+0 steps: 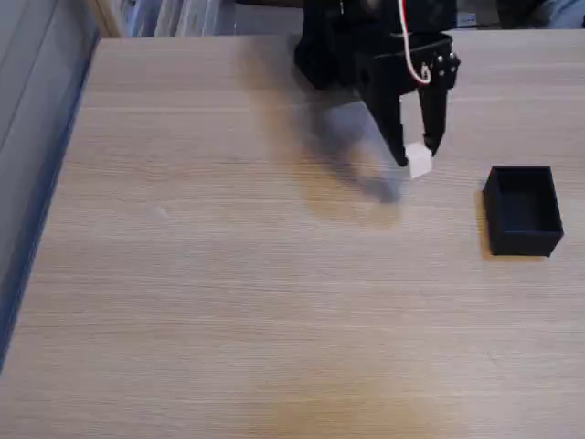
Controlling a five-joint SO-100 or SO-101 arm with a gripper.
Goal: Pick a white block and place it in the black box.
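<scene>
The gripper [416, 155] hangs in the upper right of the frame, fingers pointing down, and pinched at their very tips is the white block [420, 161]. It's a grasp right at the fingertips, the cube peeking out below and between them, corner tilted toward the camera. A soft shadow lies on the wooden table [228, 274] below and to the left of the block, so I'd judge the cube is lifted clear of the surface rather than resting on it.

Over at the right edge, mid-height, sits the black box [523, 210], open top facing up, well apart from the gripper. The block is held high and off to the box's left, which reads like the carry stage: lifted, with the crossing to the right and the drop yet to do.

What's hard to see? The arm's upper body is cut off by the top of the frame, just dark bulk and a red and white wire [409, 46] looping down. The box interior is flat black; its floor is barely readable. How much of the cube the fingers actually cover, I can't tell.
</scene>
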